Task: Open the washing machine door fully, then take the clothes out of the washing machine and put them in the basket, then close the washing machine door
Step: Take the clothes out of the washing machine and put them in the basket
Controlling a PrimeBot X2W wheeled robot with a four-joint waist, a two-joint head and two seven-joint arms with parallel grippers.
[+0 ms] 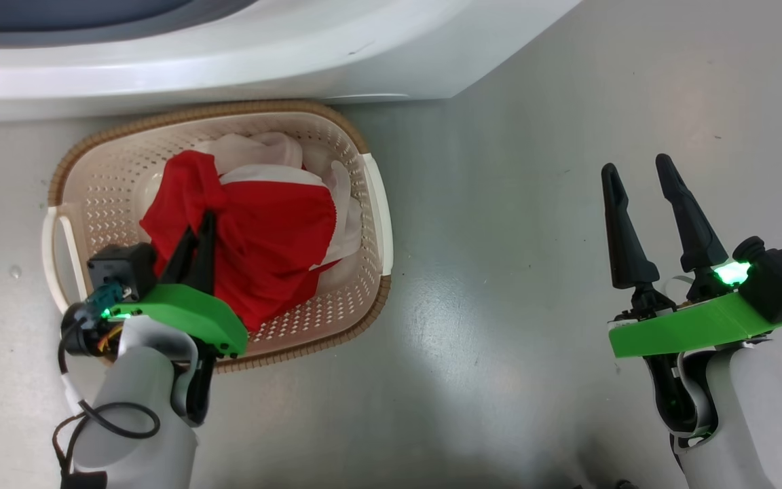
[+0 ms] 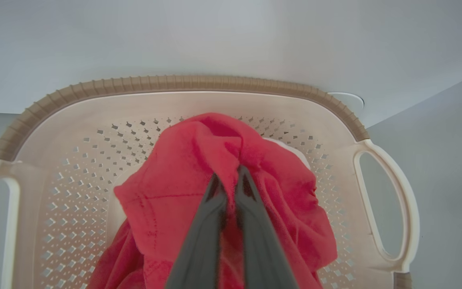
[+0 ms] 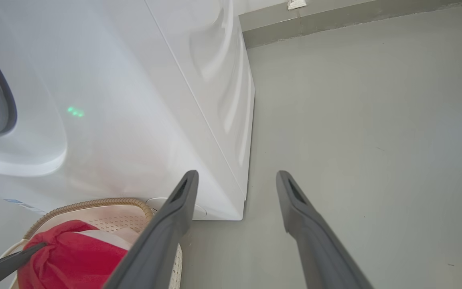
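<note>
Our left gripper hangs over the basket, its jaws pinched together on a fold of the red and white clothes heaped inside. The basket sits on the floor just before the washing machine. Our right gripper hovers well aside, jaws wide apart.

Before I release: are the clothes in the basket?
In. The clothes sit inside the basket, left gripper shut on a red fold.

a smooth grey floor carries a white washing machine and, just in front of it, a cream perforated basket with a brown rim.
</note>
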